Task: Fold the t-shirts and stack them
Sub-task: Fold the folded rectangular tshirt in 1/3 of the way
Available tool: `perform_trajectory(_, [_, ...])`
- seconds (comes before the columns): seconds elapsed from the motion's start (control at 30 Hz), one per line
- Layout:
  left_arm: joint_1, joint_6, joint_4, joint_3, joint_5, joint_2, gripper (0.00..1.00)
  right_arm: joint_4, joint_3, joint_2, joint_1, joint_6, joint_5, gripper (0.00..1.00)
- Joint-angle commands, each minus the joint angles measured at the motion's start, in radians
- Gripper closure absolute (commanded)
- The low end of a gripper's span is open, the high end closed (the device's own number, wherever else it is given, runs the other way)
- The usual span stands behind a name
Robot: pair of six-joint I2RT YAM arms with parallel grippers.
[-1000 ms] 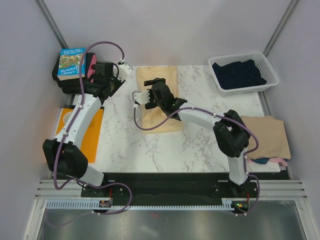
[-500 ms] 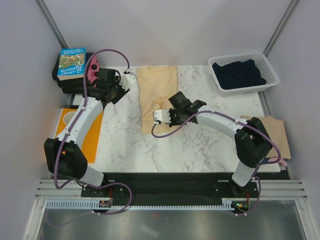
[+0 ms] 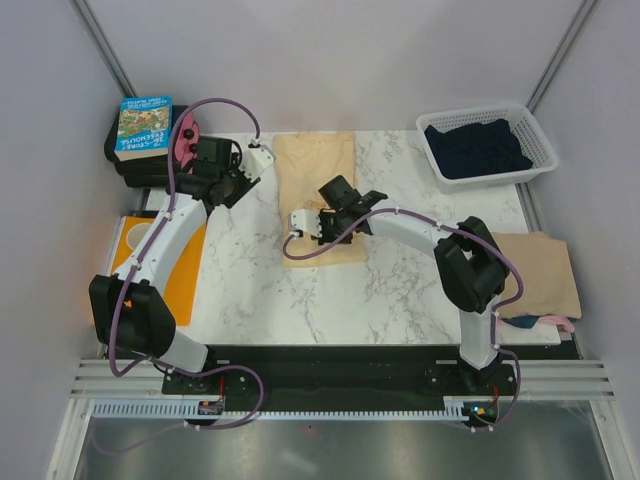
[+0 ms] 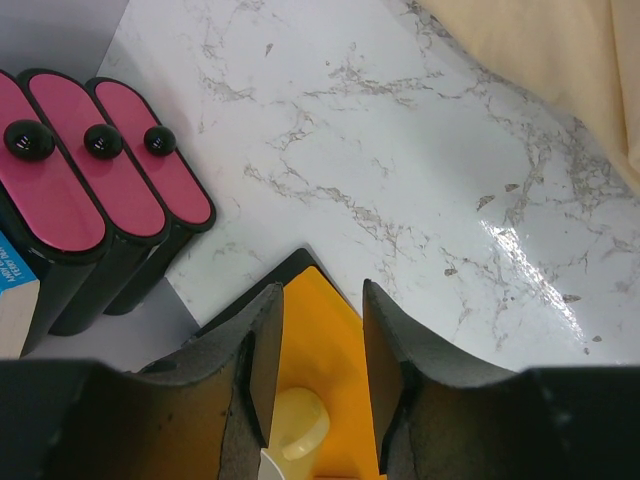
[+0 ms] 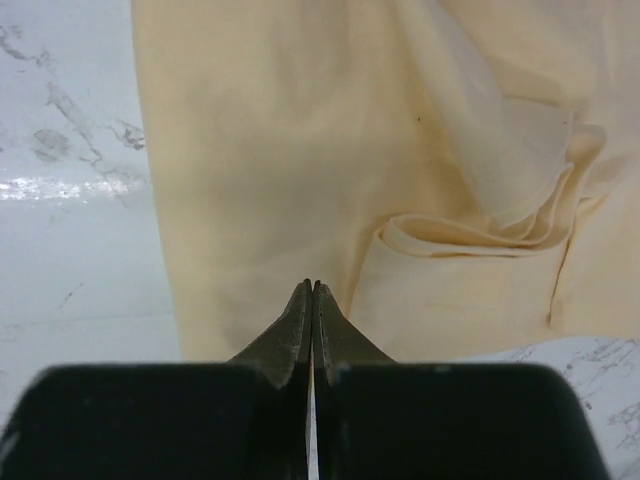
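A pale yellow t-shirt (image 3: pixel 318 175) lies as a long folded strip at the table's back middle, and it fills the right wrist view (image 5: pixel 330 150) with a loose fold at its right. My right gripper (image 3: pixel 303 224) (image 5: pixel 312 286) hovers over the strip's near left part, shut, with nothing visible between its tips. My left gripper (image 3: pixel 245 170) (image 4: pixel 315 300) stands open and empty just left of the strip's far end. A dark navy t-shirt (image 3: pixel 478 148) fills the basket. At the right edge a tan t-shirt (image 3: pixel 535 268) lies on top of a pink one (image 3: pixel 562 322).
A white basket (image 3: pixel 540 135) stands at the back right. An orange sheet (image 3: pixel 185 265) (image 4: pixel 320 350) lies at the left edge. Black pink-topped holders (image 4: pixel 60 195) and a picture box (image 3: pixel 143 128) sit at the back left corner.
My right gripper shut and swung from the strip's middle to its near end, then back left over it. The shirt stayed a long folded strip. The left gripper shifted slightly right.
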Motion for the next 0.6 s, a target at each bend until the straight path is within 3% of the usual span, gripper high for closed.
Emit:
perform_trajectory(0.0, [0.001, 0.019, 0.025, 0.019, 0.003, -0.003, 0.56, 0.055, 0.039, 0.055, 0.001, 0.020, -0.027, 1.00])
perform_trajectory(0.2, [0.001, 0.022, 0.025, 0.032, 0.004, 0.014, 0.58, 0.113, 0.061, 0.107, 0.003, 0.045, -0.004, 1.00])
perform_trajectory(0.33, [0.001, 0.017, 0.025, 0.039, 0.012, 0.028, 0.60, 0.226, 0.047, 0.121, 0.003, 0.036, 0.172, 1.00])
perform_trajectory(0.57, [0.001, 0.008, 0.031, 0.042, 0.027, 0.054, 0.60, 0.340, 0.000, 0.097, 0.000, -0.069, 0.346, 1.00])
